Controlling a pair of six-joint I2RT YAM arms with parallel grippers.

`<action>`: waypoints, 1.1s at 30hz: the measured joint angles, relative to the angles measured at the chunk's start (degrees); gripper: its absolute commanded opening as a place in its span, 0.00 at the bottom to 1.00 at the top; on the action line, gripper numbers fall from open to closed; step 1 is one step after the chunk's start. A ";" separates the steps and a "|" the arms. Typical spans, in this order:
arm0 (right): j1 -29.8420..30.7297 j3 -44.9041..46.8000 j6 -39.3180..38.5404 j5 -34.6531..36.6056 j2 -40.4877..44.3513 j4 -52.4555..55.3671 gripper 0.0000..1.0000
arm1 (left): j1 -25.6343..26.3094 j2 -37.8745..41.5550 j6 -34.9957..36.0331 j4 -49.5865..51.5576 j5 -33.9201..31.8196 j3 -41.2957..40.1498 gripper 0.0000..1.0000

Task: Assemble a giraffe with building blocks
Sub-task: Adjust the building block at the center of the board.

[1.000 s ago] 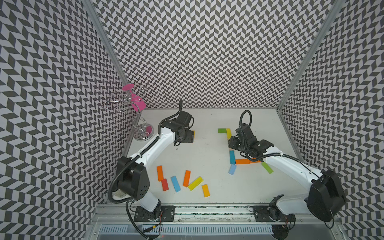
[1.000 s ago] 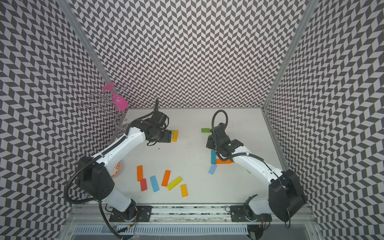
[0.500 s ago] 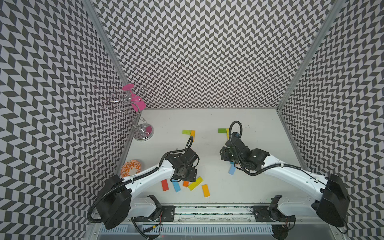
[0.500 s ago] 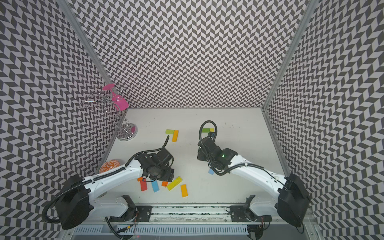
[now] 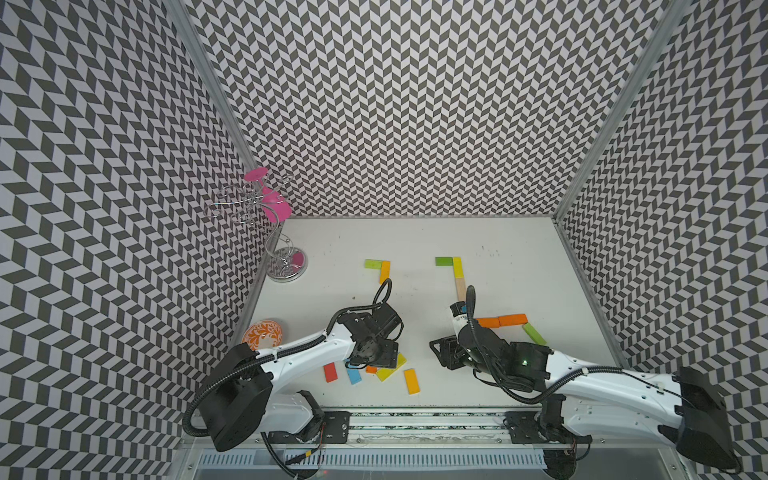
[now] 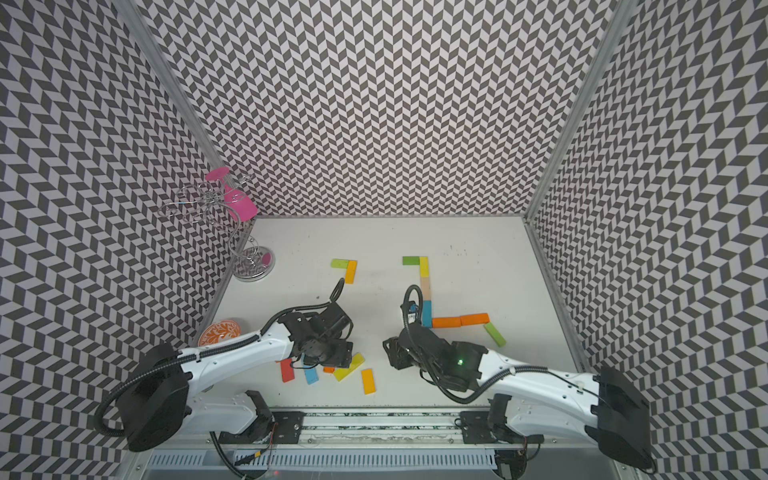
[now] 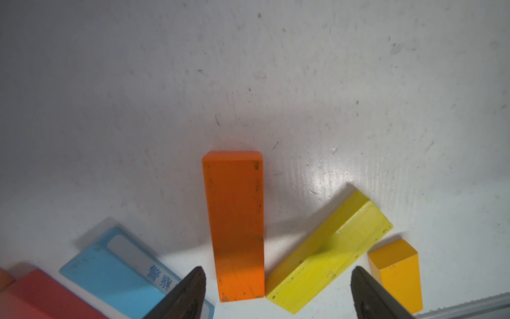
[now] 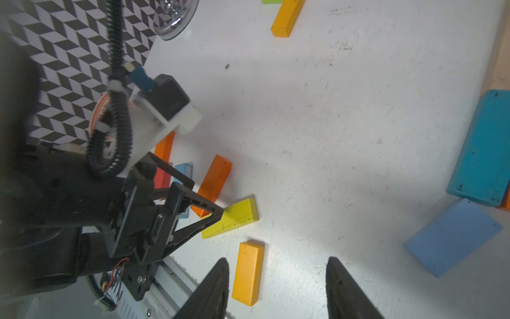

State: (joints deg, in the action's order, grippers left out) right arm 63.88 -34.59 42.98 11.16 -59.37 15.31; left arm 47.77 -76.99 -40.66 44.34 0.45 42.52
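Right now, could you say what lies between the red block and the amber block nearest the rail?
The blue block, orange block and yellow block, partly under the left gripper, in both top views.

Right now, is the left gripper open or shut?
Open: in the left wrist view the left gripper has its fingers wide apart, with the end of the orange block between them, not clamped.

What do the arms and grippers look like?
The left arm and right arm have white links, black joints and black ribbed cable loops. The left gripper and right gripper have dark, tapering fingers. A small green light glows on the right arm.
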 measured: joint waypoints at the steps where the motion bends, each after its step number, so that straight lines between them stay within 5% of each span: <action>1: 0.17 0.72 -0.44 -0.17 0.83 -0.83 0.55 | 0.02 -0.72 -0.04 -0.55 0.02 -0.11 0.84; 20: 7.65 4.44 -5.86 0.83 -1.51 -8.26 0.51 | 0.22 -4.13 -0.81 -6.95 0.92 -0.81 0.69; 33: 7.98 4.44 -6.56 1.05 -1.84 -9.53 0.51 | 0.31 -4.48 -1.05 -6.25 0.15 -0.35 0.89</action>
State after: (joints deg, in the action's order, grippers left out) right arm 71.85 -30.15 36.42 12.21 -61.21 5.78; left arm 48.07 -81.47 -41.71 38.09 0.60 42.17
